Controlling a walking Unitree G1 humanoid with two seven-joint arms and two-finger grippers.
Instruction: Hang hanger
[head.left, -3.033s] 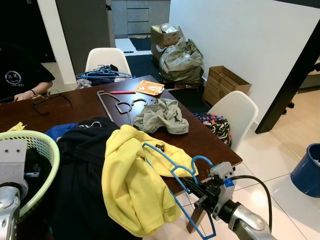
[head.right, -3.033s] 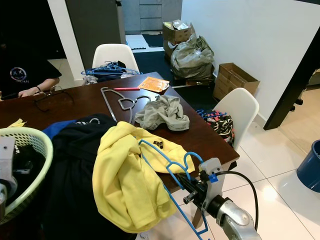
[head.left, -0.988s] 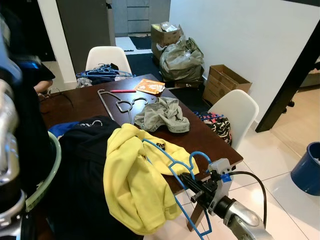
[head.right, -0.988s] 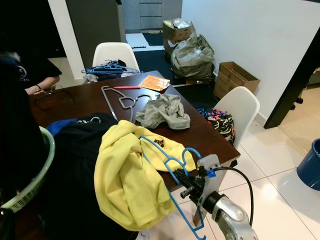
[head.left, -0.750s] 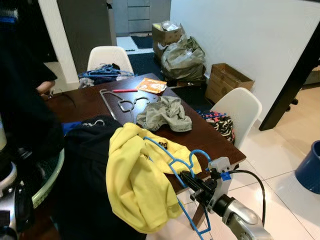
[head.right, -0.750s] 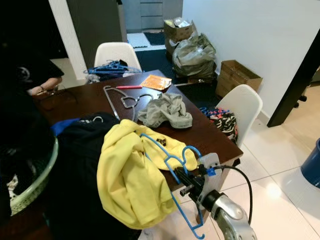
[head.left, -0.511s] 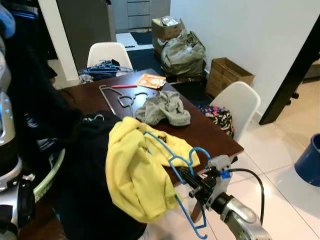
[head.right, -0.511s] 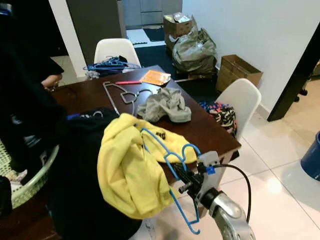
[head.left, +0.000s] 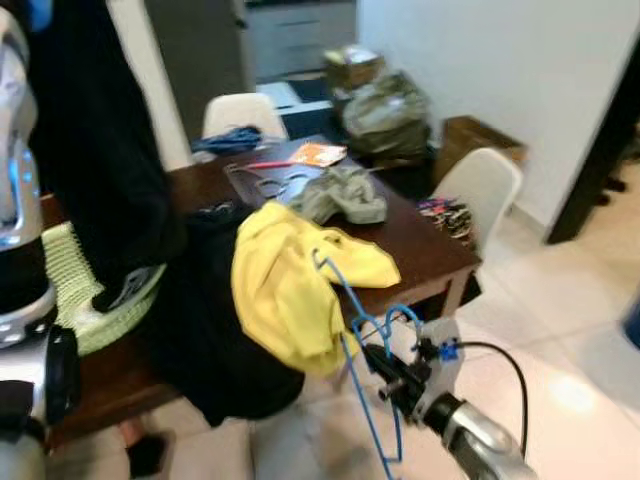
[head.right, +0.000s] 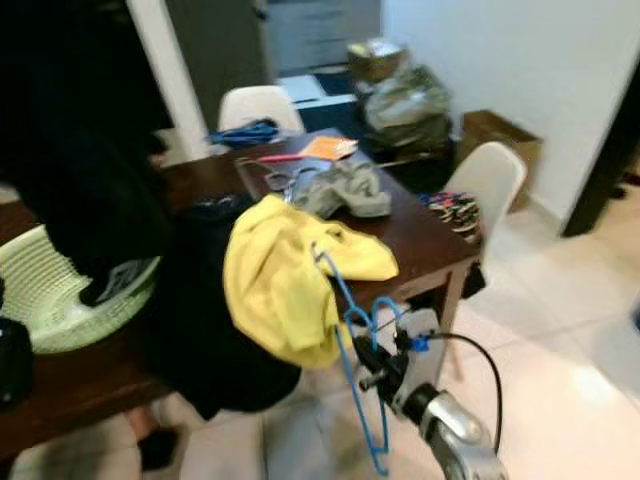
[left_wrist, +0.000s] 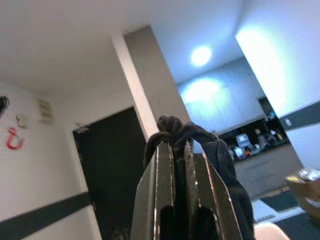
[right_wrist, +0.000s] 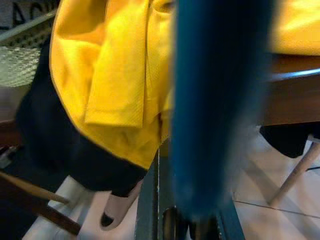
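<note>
A blue hanger (head.left: 352, 318) hangs by its hook end from my right gripper (head.left: 385, 368), which is shut on it below the table's near corner. Its upper arm reaches into a yellow garment (head.left: 290, 280) draped over the table edge. In the right wrist view the blue hanger (right_wrist: 215, 100) is a blurred bar close to the lens, with the yellow garment (right_wrist: 115, 65) behind it. My left arm (head.left: 20, 200) is raised at the far left, with a black garment (head.left: 100, 150) hanging from it. My left gripper (left_wrist: 174, 146) is shut on the black garment (left_wrist: 220, 165).
The brown table (head.left: 425, 255) carries a green basket (head.left: 95, 300), dark clothes (head.left: 205, 320), a grey cloth (head.left: 340, 195), metal hangers (head.left: 265, 182) and an orange packet (head.left: 318, 153). White chairs (head.left: 480, 185) stand beside and behind it. Bags and boxes (head.left: 385, 110) line the far wall.
The camera has pulled back from the table and the picture is blurred. My left arm has risen, lifting the black garment above the basket. The right gripper still holds the blue hanger.
</note>
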